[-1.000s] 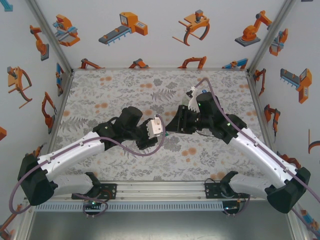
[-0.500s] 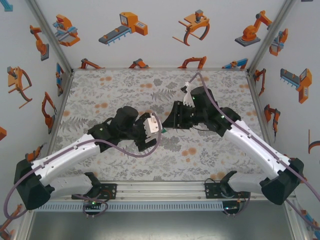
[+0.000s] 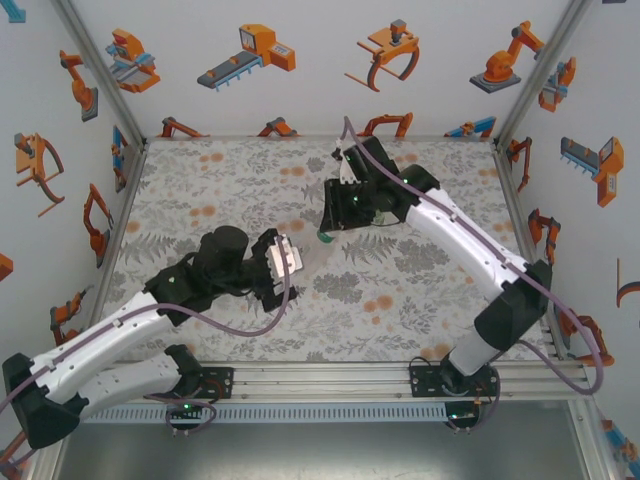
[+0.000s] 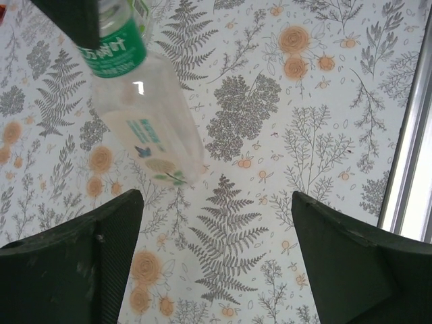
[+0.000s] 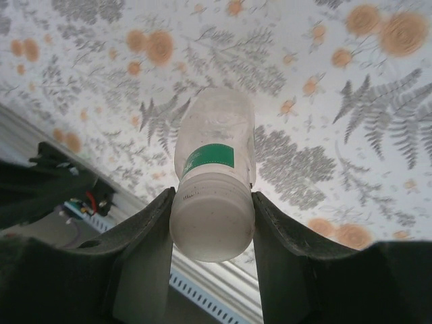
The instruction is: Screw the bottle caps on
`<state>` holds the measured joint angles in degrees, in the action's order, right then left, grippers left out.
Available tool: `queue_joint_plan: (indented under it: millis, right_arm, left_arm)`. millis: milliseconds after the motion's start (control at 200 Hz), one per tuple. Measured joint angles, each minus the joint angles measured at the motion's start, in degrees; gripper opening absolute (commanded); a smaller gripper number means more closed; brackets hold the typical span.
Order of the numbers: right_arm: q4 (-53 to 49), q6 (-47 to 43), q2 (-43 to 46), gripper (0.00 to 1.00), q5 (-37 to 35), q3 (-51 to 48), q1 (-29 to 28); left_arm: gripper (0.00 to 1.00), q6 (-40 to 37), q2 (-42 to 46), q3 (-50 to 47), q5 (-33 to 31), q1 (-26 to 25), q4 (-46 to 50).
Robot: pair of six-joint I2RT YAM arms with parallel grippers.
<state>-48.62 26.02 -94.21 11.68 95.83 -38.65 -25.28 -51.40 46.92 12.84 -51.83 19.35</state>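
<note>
**Top view.** I see the right hand (image 3: 333, 222) reached out over the fern-print surface (image 3: 200, 180), clamped on the bottle (image 3: 326, 236). Only a bit of green and pale plastic peeks out below the hand. The left hand (image 3: 288, 262) sits near the bottle on its near-left side, apart from it and pointing roughly toward it. I can't read its finger spacing from this angle.

**Left wrist view.** The bottle (image 4: 148, 128) is whitish-clear, w/ a green-and-white label (image 4: 115, 54) round the gripped end and small blue-green print along the body. It slants from upper left to lower right. The gripped end sits under a dark finger (image 4: 71, 20) of the right hand, and the free end points down-right. The left hand (image 4: 216, 260) has its two dark fingers (image 4: 81, 270) wide apart, below the bottle in frame, w/ printed surface showing in the gap. Neither finger touches the bottle. A metal rail (image 4: 405, 135) runs to the right of the bottle, well apart from it.

**Right wrist view.** The right hand (image 5: 214, 202) is closed on the bottle (image 5: 216, 135), w/ both fingers (image 5: 145, 263) pressed against its sides at the rounded pale end nearest the cam. The green band of the label (image 5: 210, 156) lies just beyond the grip. The rest of the body points away from the cam, over the surface (image 5: 351, 101). I can't tell if the gripped end is the neck or the base, nor if the far end touches the surface.
</note>
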Motion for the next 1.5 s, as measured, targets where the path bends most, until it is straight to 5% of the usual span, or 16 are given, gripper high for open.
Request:
queue_joint_plan:
  millis: [501, 1071, 1497]
  right_arm:
    - [-15.1, -9.0, -27.1, 0.20, -12.6, 34.2, 4.3]
    - [-18.3, -11.6, -30.4, 0.21, -15.8, 38.8, 8.0]
    - [-18.0, -12.3, -31.1, 0.57, -15.9, 38.8, 8.0]
  left_arm:
    - [0.83, 7.6, 4.4, -5.4, -0.9, 0.0, -1.6]
    - [0.83, 9.5, 4.9, -6.1, -1.7, 0.0, -3.6]
    - [0.84, 10.6, 5.8, -6.8, -2.5, 0.0, -4.5]
